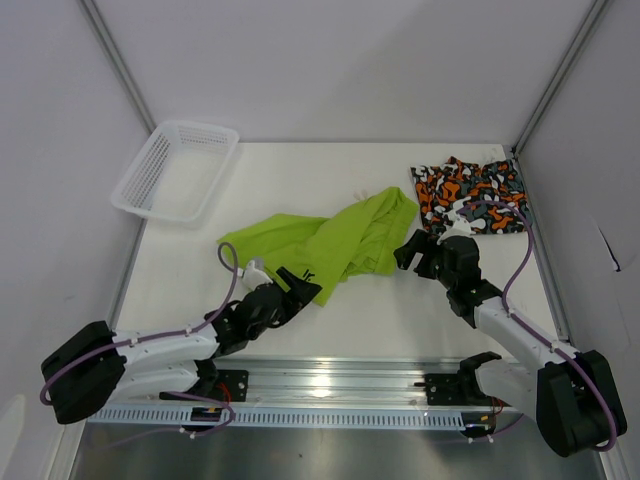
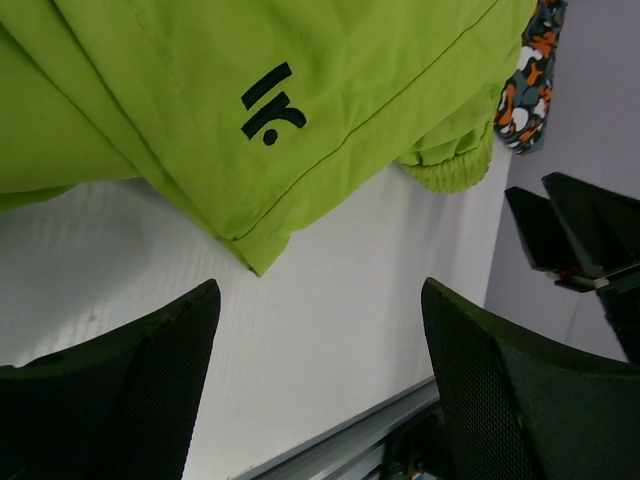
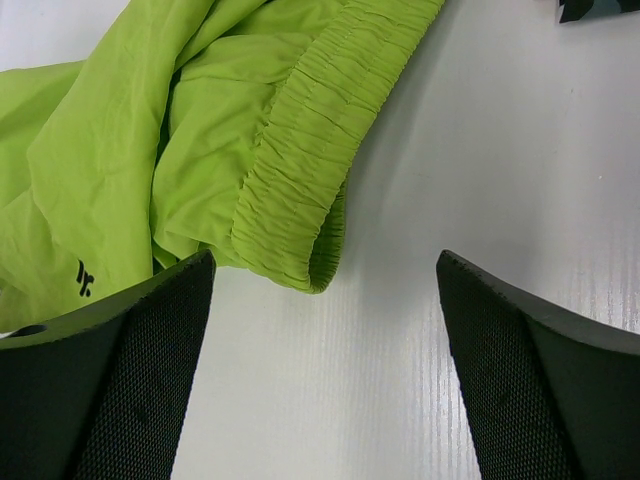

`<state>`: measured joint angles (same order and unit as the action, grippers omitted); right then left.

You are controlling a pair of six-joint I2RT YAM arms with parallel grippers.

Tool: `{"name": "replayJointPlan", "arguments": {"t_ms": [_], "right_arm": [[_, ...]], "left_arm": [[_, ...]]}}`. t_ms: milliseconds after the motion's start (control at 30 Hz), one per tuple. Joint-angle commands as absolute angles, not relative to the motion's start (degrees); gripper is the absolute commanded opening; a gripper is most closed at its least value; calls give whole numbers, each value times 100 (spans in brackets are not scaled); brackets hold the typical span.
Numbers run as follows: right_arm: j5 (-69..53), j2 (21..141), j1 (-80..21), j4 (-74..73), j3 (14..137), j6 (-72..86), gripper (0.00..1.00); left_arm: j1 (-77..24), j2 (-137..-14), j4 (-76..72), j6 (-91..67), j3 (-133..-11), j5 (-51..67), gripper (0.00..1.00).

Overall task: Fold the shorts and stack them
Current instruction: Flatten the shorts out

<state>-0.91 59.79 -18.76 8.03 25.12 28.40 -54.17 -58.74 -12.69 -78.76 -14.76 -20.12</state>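
1. Lime green shorts (image 1: 330,240) are lying rumpled and spread out in the middle of the white table (image 1: 380,310), not yet folded. A black logo is showing near the hem corner nearest my left arm.
2. Camo shorts (image 1: 468,195) are sitting at the far right corner, flat and compact. They're prob. folded already and waiting as the base of the stack.
3. My left gripper (image 2: 320,290) is hovering w/ fingers wide apart, gripping nothing, just beside that hem corner. I judge it's lining up for a pinch there.
4. My right gripper (image 3: 325,270) is likewise spread wide and empty, facing the end of the elastic waistband. The two arms are bracketing the garment's near edge, prob. so I can lift and flatten it.
5. White mesh basket (image 1: 175,170) is resting at the far left, well apart from both pairs and out of the way.
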Motion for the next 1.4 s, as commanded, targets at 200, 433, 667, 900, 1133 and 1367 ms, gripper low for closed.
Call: {"name": "replayJointPlan", "arguments": {"t_ms": [200, 433, 667, 900, 1133, 1367], "right_arm": [[0, 5994, -1934, 1011, 2478, 2733, 93], [0, 5968, -1942, 1020, 2478, 2742, 93], [167, 5933, -1960, 993, 2470, 2742, 93], [202, 5871, -1951, 976, 2452, 2742, 93], [193, 5862, -1951, 967, 2452, 2751, 93], [202, 5862, -1951, 949, 2452, 2742, 93]], "left_arm": [[-5388, -6451, -1969, -8718, -1635, -2364, 81], [-5388, -6530, -1819, -8894, -1652, -2443, 80], [-5396, -7065, -2162, -8956, -1775, -2409, 77], [-5414, -7453, -2452, -9079, -1828, -2513, 70], [-5414, -7453, -2548, -9009, -1854, -2698, 59], [-5405, -7664, -2951, -8965, -1872, -2733, 53]]}}
